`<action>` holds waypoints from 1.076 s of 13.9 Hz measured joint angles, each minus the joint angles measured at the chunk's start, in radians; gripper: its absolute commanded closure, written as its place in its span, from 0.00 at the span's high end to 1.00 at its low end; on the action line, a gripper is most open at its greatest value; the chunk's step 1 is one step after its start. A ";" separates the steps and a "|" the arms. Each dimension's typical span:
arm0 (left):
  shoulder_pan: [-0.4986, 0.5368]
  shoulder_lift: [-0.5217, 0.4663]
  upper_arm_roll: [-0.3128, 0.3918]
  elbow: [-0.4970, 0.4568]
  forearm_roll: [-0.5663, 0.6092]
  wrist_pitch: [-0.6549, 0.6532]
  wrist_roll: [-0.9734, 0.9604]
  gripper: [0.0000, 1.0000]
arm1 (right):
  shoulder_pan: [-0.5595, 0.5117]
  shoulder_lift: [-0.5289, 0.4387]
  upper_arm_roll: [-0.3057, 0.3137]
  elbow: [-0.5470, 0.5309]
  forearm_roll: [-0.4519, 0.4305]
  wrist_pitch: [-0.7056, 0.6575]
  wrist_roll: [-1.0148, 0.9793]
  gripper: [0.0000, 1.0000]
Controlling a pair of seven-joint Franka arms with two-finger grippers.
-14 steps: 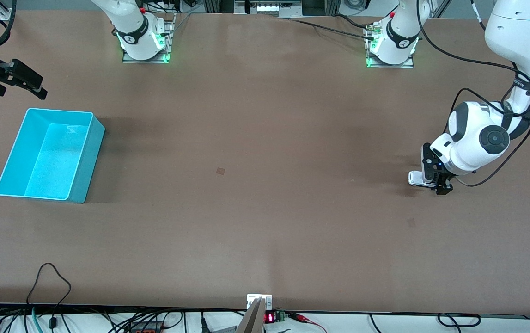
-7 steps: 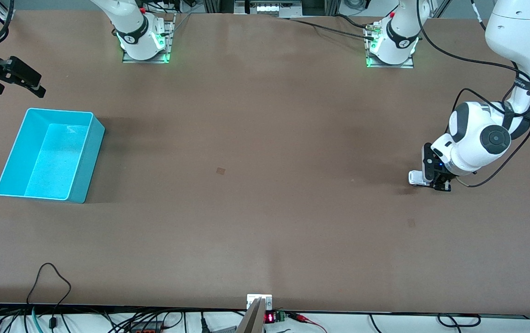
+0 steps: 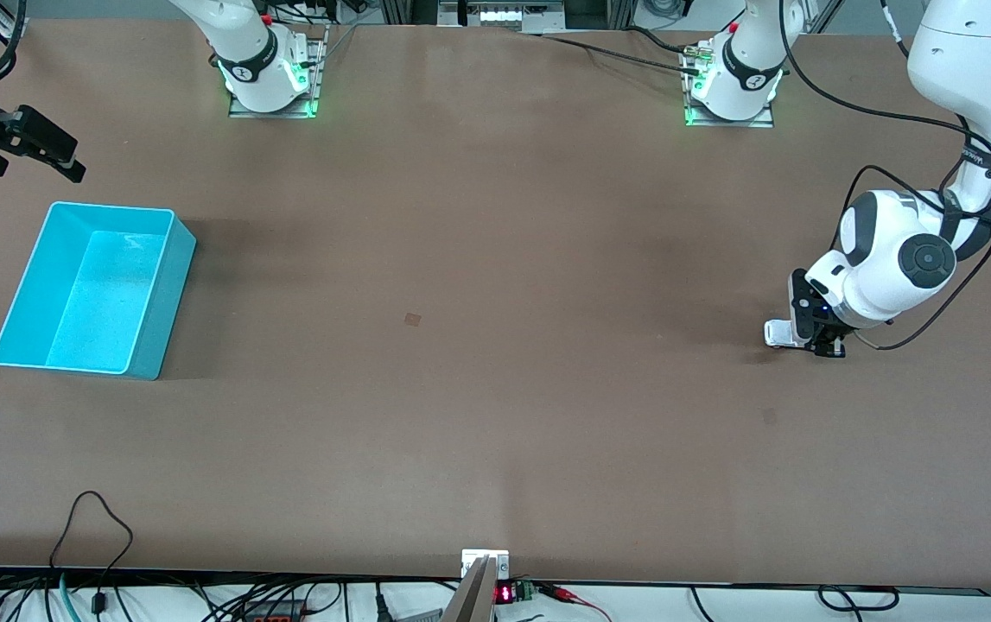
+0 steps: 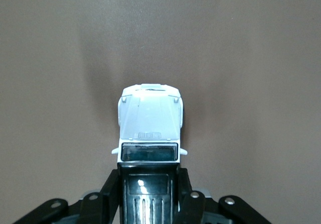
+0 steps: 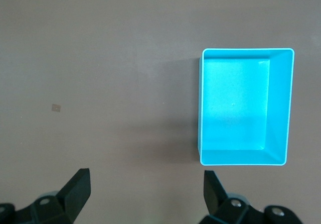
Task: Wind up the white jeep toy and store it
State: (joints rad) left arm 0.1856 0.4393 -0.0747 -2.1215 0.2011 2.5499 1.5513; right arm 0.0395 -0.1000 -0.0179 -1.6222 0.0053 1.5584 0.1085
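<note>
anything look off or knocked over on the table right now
Nothing stands out. The white jeep toy sits upright on the table, left gripper shut on its rear. The cyan bin stands upright and empty; the right gripper waits open above the table.

Lab: bolted robot bases (image 3: 270, 82), cables (image 3: 89, 536)

I see bare table (image 3: 495, 345) between both ends. Only the cyan bin (image 3: 93, 289) stands at the right arm's end.
</note>
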 measured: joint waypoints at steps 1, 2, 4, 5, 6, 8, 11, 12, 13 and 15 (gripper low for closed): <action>0.003 0.000 0.000 0.000 0.000 0.000 -0.002 0.18 | 0.000 0.000 0.000 0.000 0.000 0.000 0.000 1.00; 0.012 0.001 0.001 0.002 0.000 0.000 -0.004 0.18 | 0.000 0.000 0.000 0.000 0.000 0.000 0.000 1.00; 0.054 0.005 0.002 0.008 0.000 0.000 0.002 0.18 | 0.000 0.000 0.000 0.000 0.000 0.000 0.000 1.00; 0.084 0.010 0.003 0.014 0.000 0.001 0.021 0.18 | 0.000 0.000 0.000 0.000 0.000 0.000 0.000 1.00; 0.116 0.016 0.004 0.024 0.000 0.001 0.057 0.18 | 0.000 0.000 0.000 0.000 0.000 0.000 0.000 1.00; 0.179 0.036 0.005 0.055 0.000 0.001 0.149 0.18 | 0.000 0.000 0.000 0.000 0.000 0.000 0.000 1.00; 0.270 0.071 0.005 0.110 0.000 0.001 0.278 0.18 | 0.000 -0.001 0.000 0.000 0.000 0.000 0.000 1.00; 0.292 0.080 0.005 0.125 0.000 0.002 0.306 0.18 | 0.000 -0.001 0.000 0.000 0.000 0.000 0.000 1.00; 0.309 0.086 0.004 0.135 0.000 0.003 0.324 0.19 | 0.000 -0.001 0.000 0.000 0.000 0.000 0.000 1.00; 0.322 0.093 0.003 0.145 0.000 0.004 0.337 0.19 | 0.000 -0.002 0.000 0.000 0.000 0.000 0.000 1.00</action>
State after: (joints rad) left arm 0.5077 0.5325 -0.0714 -1.9762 0.2011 2.5535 1.8878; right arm 0.0395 -0.1016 -0.0183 -1.6222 0.0054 1.5584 0.1080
